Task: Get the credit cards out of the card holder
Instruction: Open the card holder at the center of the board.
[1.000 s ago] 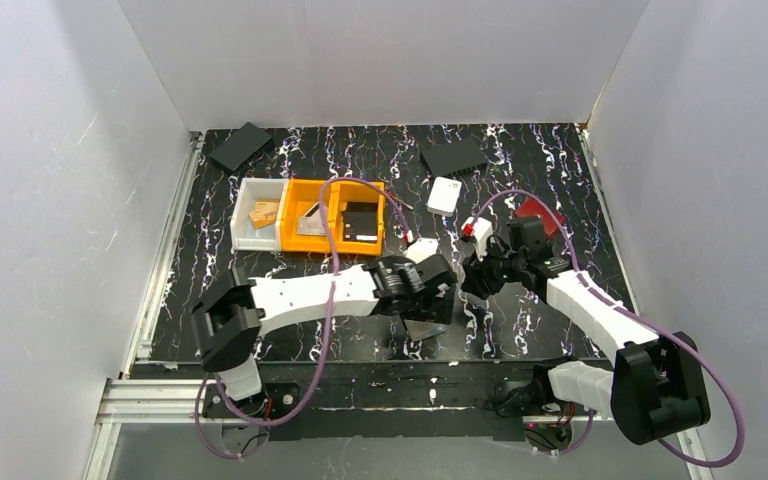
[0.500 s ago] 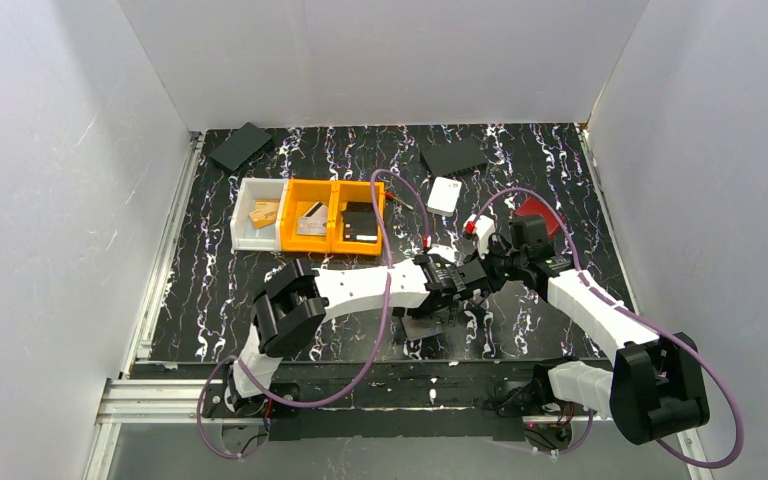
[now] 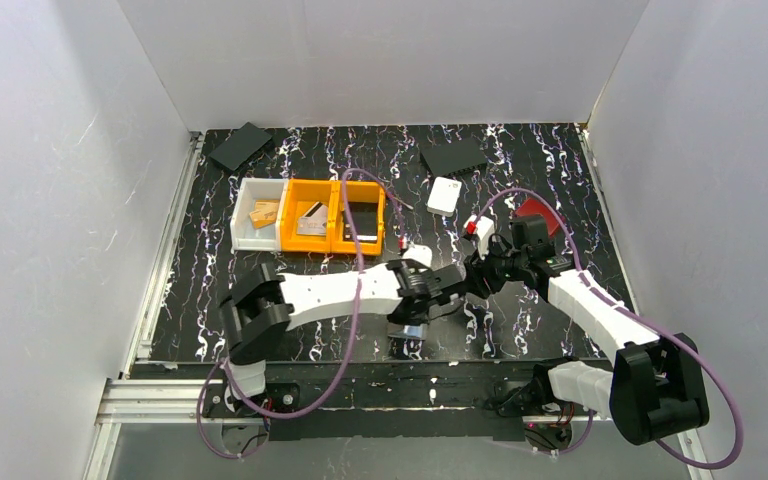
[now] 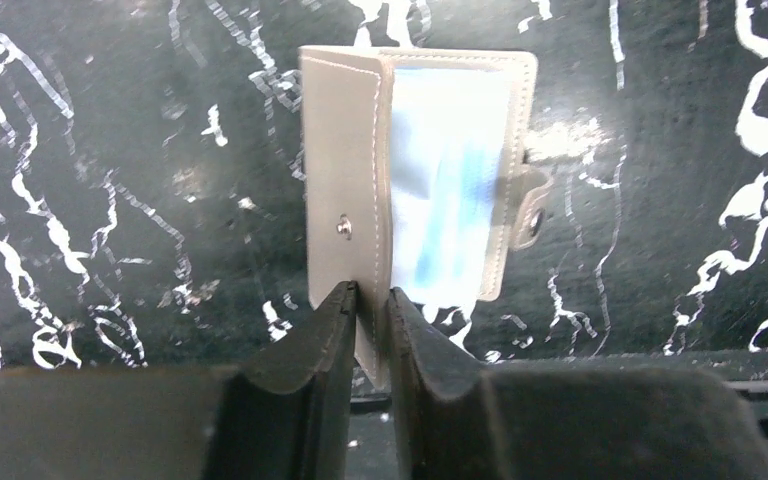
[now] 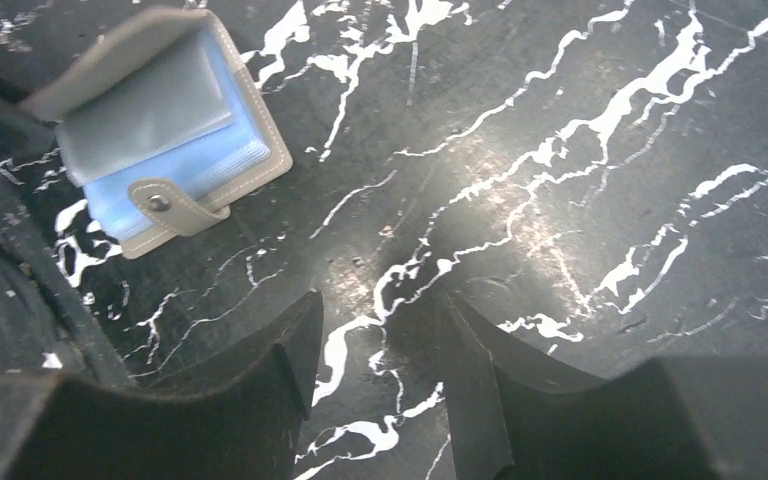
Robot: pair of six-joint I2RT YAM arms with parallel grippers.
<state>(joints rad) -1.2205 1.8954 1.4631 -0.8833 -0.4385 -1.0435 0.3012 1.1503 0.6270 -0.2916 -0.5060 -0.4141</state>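
**Left gripper (image 4: pixel 368 305) pinches the card holder's raised cover; right gripper (image 5: pixel 380 345) hangs open beside it**

Around the work area on the black marbled table (image 3: pixel 540 330), a white bin (image 3: pixel 258 226) and two orange bins (image 3: pixel 335 218) stand in a row at the far left. A small white case (image 3: pixel 444 195) lies behind the arms, and a red wallet (image 3: pixel 538 210) lies just behind the right arm. Two flat black pieces lie at the back: one at the left corner (image 3: pixel 241 145), the other (image 3: pixel 453 155) near the white case. From above, the left wrist covers most of the card holder (image 4: pixel 345 180), so only a grey sliver shows near the front edge.

The card holder lies open on the table, directly ahead of the left fingertips and up and to the left of the right fingers. Its snap tab (image 5: pixel 175 208) sticks out from the flat half. Pale blue (image 4: pixel 450 170) shows inside; whether that is a card or a sleeve cannot be told.

Both left fingers are nearly together, clamped on the near edge of the upright grey cover. The right jaws stand about half apart over bare table, holding and touching nothing.
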